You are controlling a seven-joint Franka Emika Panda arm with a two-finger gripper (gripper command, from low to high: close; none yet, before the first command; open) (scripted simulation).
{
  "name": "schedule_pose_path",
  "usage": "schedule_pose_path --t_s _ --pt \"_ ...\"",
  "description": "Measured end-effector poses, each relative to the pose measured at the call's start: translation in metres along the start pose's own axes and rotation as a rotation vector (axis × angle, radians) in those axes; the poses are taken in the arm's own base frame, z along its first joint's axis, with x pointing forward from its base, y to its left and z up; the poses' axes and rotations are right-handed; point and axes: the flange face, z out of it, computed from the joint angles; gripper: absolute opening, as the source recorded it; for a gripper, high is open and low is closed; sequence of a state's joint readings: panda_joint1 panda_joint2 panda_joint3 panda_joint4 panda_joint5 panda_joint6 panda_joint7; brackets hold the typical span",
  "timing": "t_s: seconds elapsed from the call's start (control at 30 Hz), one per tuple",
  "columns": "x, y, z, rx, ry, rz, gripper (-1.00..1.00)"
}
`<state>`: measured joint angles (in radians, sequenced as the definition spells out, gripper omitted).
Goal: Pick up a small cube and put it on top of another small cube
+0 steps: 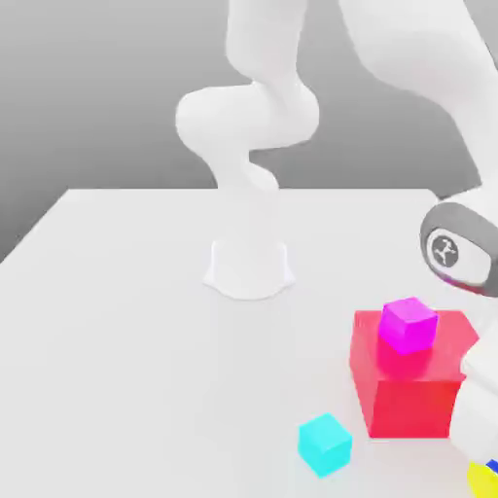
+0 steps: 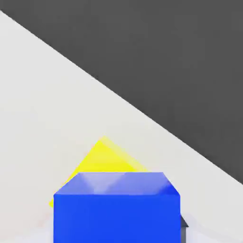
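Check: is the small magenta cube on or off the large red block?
On: the small magenta cube sits atop the large red block.

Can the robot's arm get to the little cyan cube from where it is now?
Probably yes. The cyan cube sits alone on bare table, nothing on top of it, with a gap between it and the red block. The arm is low at the exterior view's right, close by.
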<state>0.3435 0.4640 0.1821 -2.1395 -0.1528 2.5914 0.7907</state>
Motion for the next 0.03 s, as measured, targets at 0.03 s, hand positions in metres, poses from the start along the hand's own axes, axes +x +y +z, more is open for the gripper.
schedule_pose_path --t_s 0.03 --pt "0.0 0.0 0.0 0.0 0.0 0.0 1.0"
